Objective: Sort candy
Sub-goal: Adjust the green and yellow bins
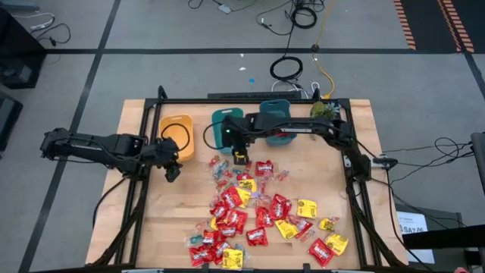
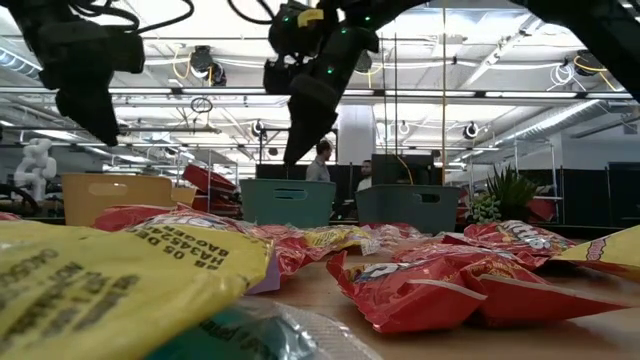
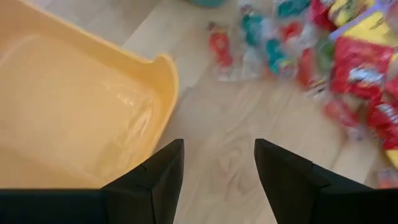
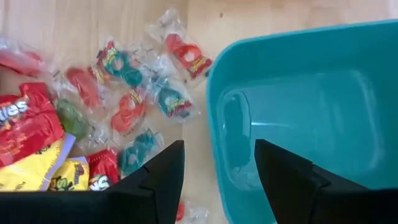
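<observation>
The candy lies loose on the wooden table: red packets (image 1: 236, 220), yellow packets (image 1: 307, 208) and small clear-wrapped pieces (image 1: 222, 170) (image 4: 127, 106). My left gripper (image 1: 172, 171) (image 3: 217, 149) hangs open over bare wood beside the yellow bin (image 1: 176, 135) (image 3: 68, 106), with nothing between its fingers. My right gripper (image 1: 240, 157) (image 4: 219, 149) is open too. It hangs above the near rim of a teal bin (image 1: 225, 125) (image 4: 311, 118), at the far edge of the candy pile, and holds nothing.
A second teal bin (image 1: 276, 121) stands right of the first, with a small green plant (image 1: 322, 108) at the far right corner. A black frame (image 1: 144, 152) runs along the table's sides. Bare wood (image 1: 167, 220) lies left of the pile.
</observation>
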Tool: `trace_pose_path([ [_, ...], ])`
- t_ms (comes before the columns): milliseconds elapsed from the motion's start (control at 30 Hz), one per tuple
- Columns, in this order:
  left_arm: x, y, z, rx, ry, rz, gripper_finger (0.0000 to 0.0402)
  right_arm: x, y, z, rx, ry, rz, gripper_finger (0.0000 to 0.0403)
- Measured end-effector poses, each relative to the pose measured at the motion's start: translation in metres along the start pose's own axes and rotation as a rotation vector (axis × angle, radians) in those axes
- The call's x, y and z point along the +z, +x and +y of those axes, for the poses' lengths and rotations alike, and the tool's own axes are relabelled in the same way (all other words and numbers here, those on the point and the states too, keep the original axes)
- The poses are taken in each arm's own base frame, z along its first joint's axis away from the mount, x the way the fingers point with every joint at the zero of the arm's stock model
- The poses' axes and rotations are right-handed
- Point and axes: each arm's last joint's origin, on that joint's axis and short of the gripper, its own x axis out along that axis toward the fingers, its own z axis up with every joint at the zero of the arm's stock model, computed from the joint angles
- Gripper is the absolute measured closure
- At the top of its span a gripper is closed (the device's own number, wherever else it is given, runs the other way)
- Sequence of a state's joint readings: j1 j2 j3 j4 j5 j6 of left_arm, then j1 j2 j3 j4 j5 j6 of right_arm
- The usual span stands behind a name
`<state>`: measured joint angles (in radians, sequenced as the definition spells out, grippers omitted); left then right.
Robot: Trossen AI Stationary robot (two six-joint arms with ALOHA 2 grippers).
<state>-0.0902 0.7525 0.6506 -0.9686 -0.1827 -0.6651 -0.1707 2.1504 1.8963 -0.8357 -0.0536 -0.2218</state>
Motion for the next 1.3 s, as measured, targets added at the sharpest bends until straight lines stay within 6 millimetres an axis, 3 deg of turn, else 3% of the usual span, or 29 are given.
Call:
trace_pose_path([
  [367,-0.001,0.009,0.007,0.108,0.057,0.111,0.0197,-0.003,0.02,-0.001,-0.056,-0.006,0.066,0.0226],
  [733,0.002,0.011,0.012,0.132,0.107,0.119,0.0197,-0.006,0.023,-0.001,-0.055,-0.009,0.089,0.0349],
  [933,0.006,0.018,0.014,0.142,0.11,0.168,0.0197,-0.006,0.023,-0.001,-0.058,-0.024,0.094,0.0394],
  [1167,0.008,0.023,0.015,0.146,0.092,0.205,0.0197,-0.011,0.022,-0.018,-0.13,0.127,0.108,0.0401],
  [1300,0.008,0.023,0.015,0.146,0.087,0.205,0.0197,-0.015,0.021,-0.025,-0.127,0.106,0.137,0.0402],
])
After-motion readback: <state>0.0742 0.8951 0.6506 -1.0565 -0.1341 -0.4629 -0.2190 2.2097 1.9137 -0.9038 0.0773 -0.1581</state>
